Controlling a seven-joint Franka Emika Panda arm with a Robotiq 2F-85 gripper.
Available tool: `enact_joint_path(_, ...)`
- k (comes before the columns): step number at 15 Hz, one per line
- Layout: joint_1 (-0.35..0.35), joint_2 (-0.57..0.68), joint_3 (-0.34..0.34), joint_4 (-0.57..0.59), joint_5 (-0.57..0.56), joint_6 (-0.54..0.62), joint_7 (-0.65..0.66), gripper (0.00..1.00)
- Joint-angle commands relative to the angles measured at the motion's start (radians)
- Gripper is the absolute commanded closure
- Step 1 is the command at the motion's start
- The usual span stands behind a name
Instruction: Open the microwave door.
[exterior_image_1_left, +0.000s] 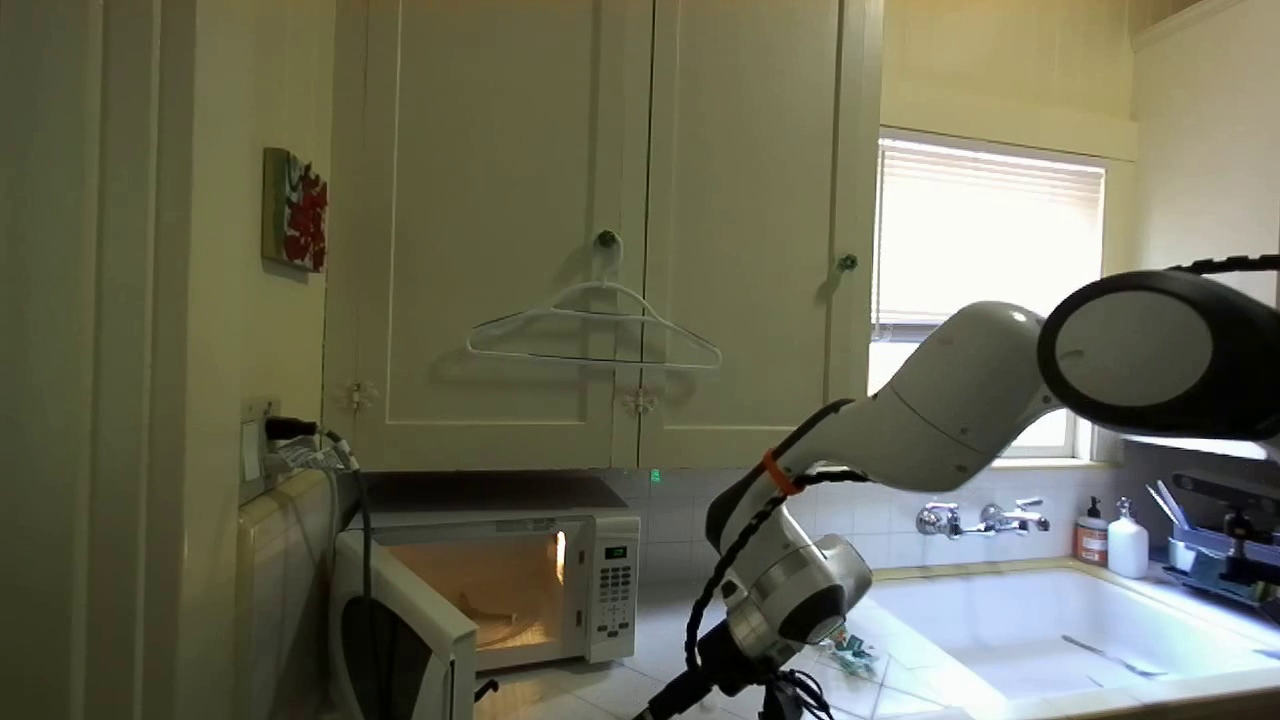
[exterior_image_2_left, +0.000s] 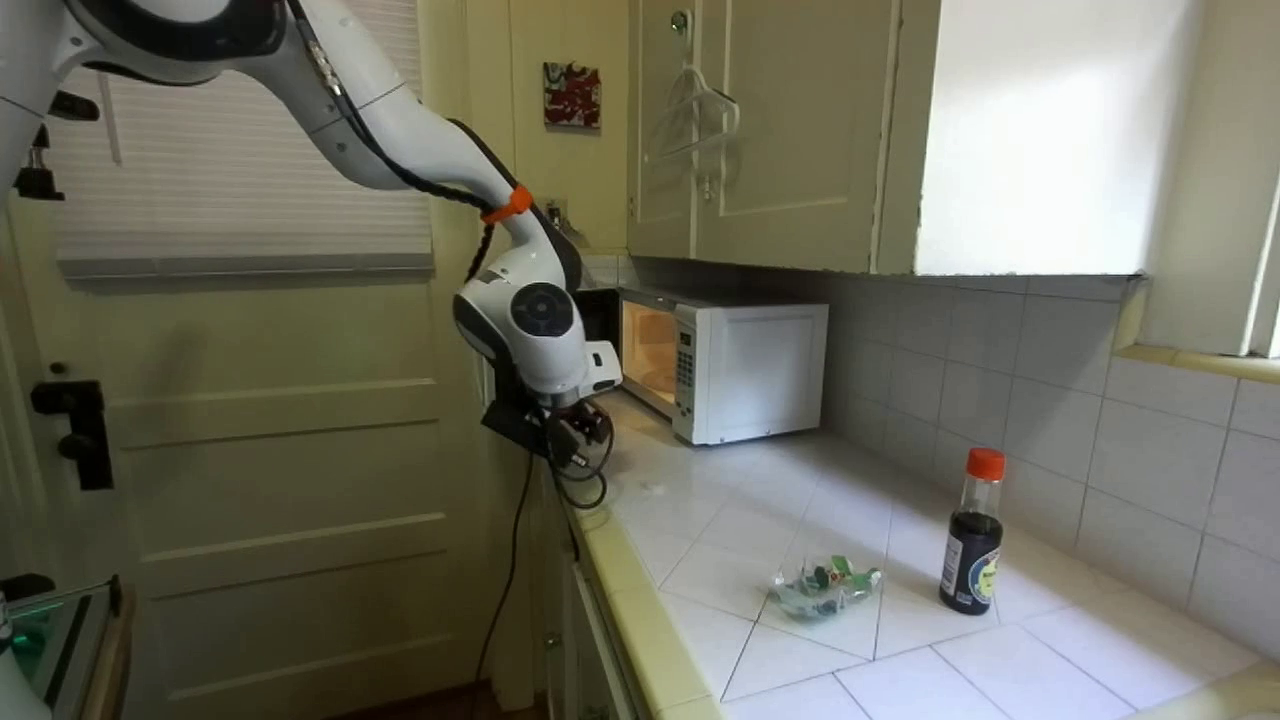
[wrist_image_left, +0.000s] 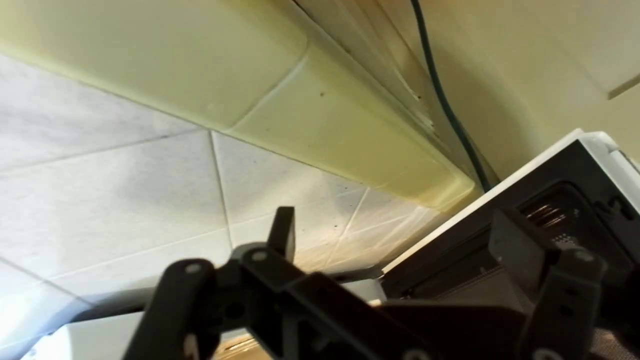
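The white microwave (exterior_image_1_left: 612, 590) stands on the counter under the cabinets, its lit inside showing; it also shows in an exterior view (exterior_image_2_left: 760, 375). The microwave door (exterior_image_1_left: 425, 590) stands wide open, swung out toward the left wall. Its dark inner face (wrist_image_left: 450, 270) fills the right of the wrist view. My gripper (wrist_image_left: 402, 237) is open with nothing between its fingers. In the wrist view, its right finger overlaps the door's inner face and its left finger is over the counter tiles. Whether the right finger touches the door I cannot tell. The fingertips are not clear in the exterior views.
A black cord (exterior_image_1_left: 366, 540) hangs in front of the door. The counter has a yellow tiled edge (exterior_image_2_left: 650, 630). A red-capped bottle (exterior_image_2_left: 972, 550) and clear plastic packaging (exterior_image_2_left: 825, 588) sit on the counter. A hanger (exterior_image_1_left: 595, 357) hangs from a cabinet knob. The sink (exterior_image_1_left: 1080, 620) is at the right.
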Motion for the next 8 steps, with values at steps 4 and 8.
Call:
enact_joint_path(4, 0.040, -0.352, 0.041, -0.263, 0.428, 0.338, -0.119, 0.00)
enact_joint_path(8, 0.093, -0.499, 0.106, -0.313, 0.458, 0.675, 0.049, 0.00)
